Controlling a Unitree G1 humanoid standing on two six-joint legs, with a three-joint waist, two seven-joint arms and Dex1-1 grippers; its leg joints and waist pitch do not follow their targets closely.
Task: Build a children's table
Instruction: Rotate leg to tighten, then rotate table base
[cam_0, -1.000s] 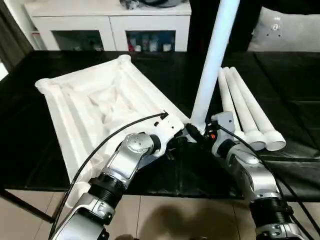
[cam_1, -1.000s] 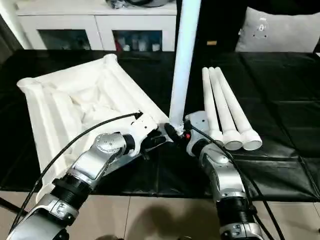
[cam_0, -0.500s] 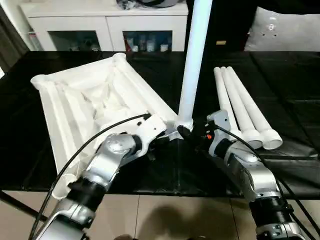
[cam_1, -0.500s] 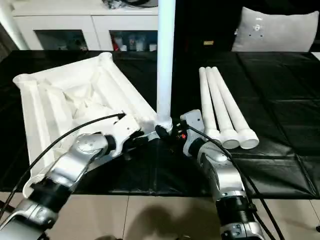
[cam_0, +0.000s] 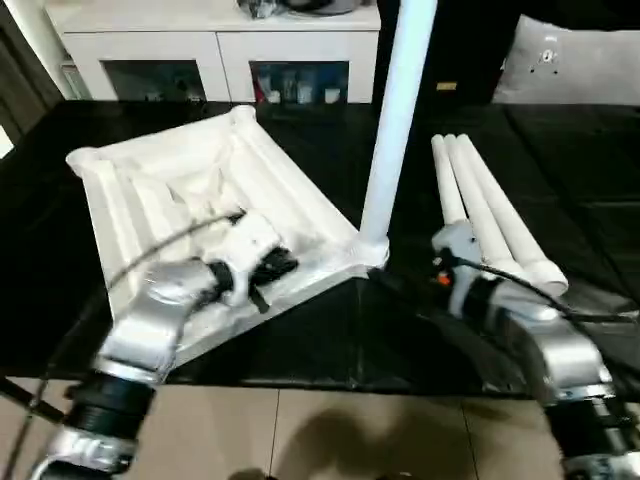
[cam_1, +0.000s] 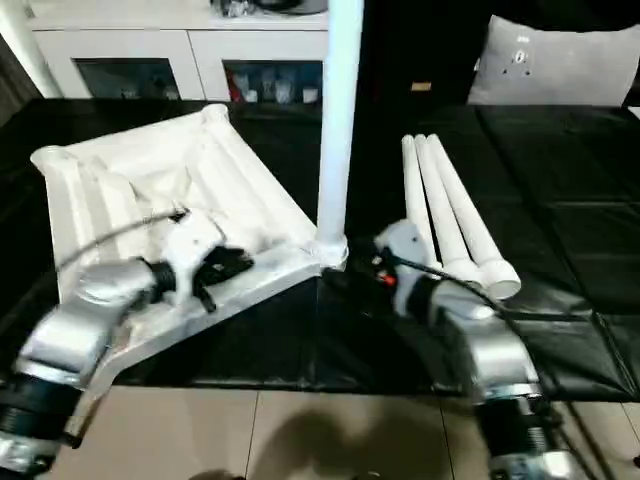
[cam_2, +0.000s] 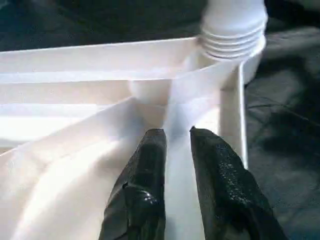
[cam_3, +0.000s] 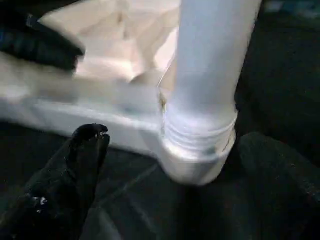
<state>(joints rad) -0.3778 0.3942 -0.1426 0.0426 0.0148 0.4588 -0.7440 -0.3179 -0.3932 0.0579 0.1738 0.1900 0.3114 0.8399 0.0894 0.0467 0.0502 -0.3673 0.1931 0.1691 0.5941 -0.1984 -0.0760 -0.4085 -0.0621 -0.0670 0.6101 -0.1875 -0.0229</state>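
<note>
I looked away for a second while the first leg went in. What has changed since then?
Only the left gripper has left the corner. The right gripper has opened but is still close to the upright leg, which stands alone in the corner socket. The left gripper, fingers nearly together, has swung back over the tabletop's ribbed underside. The three spare legs lie as before.

Left hand (cam_2: 172, 137) reaches forward, fingers nearly together, nothing held; right hand (cam_3: 175, 150) is low, fingers spread wide.
</note>
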